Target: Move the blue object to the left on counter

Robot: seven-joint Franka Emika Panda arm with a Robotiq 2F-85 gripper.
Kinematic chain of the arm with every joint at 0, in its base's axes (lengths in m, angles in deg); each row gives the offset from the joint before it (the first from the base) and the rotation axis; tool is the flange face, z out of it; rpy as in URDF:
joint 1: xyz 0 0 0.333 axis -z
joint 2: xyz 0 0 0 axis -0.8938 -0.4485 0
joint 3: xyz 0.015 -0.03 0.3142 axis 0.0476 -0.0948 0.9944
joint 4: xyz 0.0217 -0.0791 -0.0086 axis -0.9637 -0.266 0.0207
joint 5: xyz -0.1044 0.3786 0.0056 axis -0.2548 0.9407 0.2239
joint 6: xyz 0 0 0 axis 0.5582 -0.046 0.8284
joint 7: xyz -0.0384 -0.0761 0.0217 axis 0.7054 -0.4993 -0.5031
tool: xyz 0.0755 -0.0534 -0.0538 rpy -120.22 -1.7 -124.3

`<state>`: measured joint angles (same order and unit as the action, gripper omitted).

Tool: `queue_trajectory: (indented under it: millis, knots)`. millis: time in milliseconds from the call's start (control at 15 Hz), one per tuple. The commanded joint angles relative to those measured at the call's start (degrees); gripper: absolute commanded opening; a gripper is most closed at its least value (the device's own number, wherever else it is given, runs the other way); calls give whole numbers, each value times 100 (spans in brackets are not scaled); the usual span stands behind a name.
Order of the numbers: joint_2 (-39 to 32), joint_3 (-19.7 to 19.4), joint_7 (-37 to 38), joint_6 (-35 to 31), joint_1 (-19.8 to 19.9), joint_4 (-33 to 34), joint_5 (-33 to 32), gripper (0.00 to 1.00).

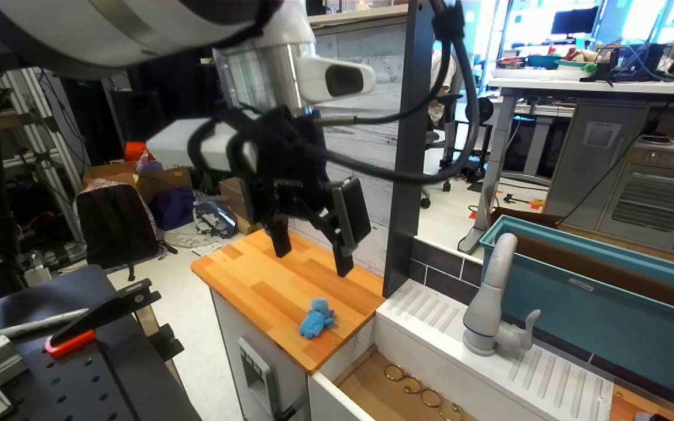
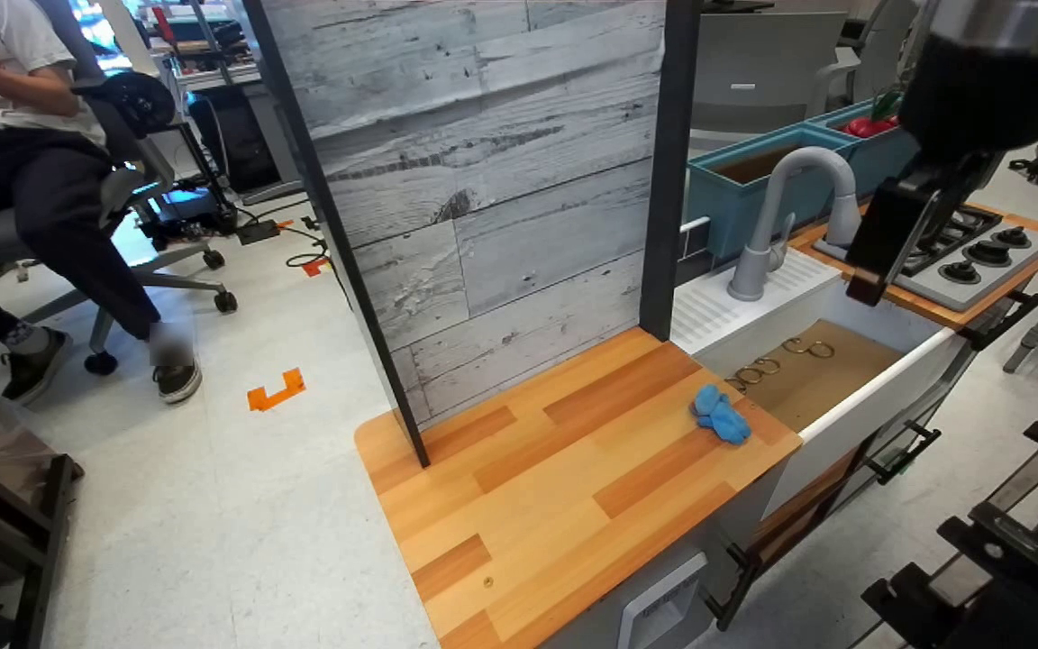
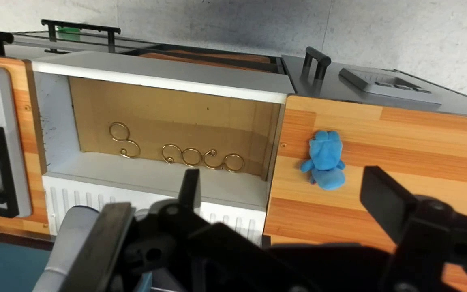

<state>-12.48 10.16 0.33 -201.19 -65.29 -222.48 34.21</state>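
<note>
On the counter point(image 2: 537, 514) near the sink point(image 2: 879, 406) edge lies the blue object point(image 2: 721, 415), ample room beyond, pincer point(image 1: 312, 258) spread.

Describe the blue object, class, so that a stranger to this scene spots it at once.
Find the orange-brown wooden counter along the tall grey panel. On the end beside the white sink lies the blue object, small and lumpy with stubby limbs. Unlike the grey faucet and large teal planter nearby, it is soft-looking and bright light blue.
</note>
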Motion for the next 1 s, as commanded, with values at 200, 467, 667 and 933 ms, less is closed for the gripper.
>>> queue_trajectory:
  millis: [200, 467, 667, 933]
  knots:
    - [-1811, -34, -1076, -369, -56, 1238, 811, 100]
    - [-2637, 61, -1585, -235, -171, 1991, 976, 100]
    - [-3188, 186, -1909, 18, -196, 2572, 1029, 100]
    - [-3697, 146, -2204, 341, -363, 3200, 906, 100]
